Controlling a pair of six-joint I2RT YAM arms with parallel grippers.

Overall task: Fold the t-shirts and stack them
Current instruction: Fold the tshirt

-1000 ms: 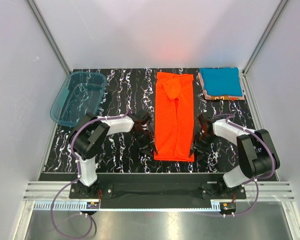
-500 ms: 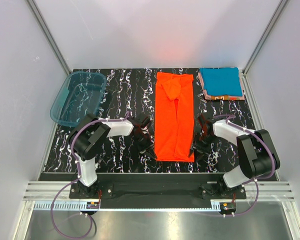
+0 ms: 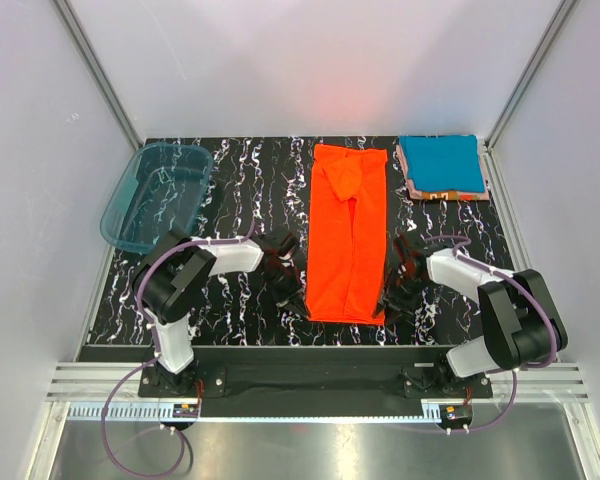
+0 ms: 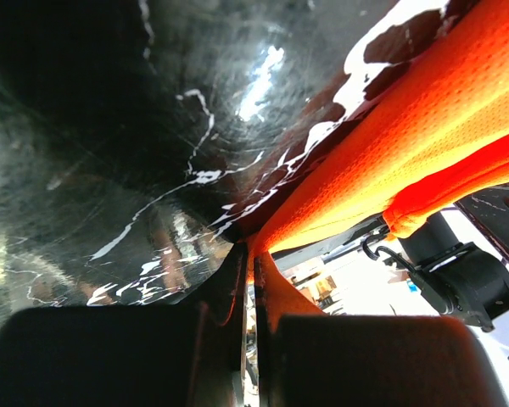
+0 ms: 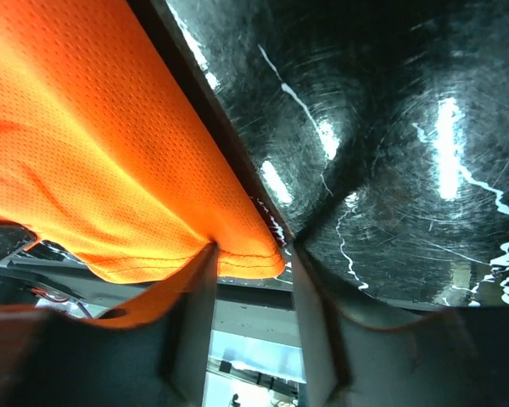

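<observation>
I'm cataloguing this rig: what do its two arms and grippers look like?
The left arm and right arm match: bulky black joints joined by white links. The left gripper and right gripper are black. A purplish-grey cable loops from each base. No markings show.

A robotics lab test cell: white panel walls (image 3: 30, 200), aluminium frame rails (image 3: 98, 75), marbled black table (image 3: 240, 180).

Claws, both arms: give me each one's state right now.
Left claw: closed, pinching an edge of the orange t-shirt.
Right claw: open, straddling that shirt's hem corner, not clamped.
</observation>
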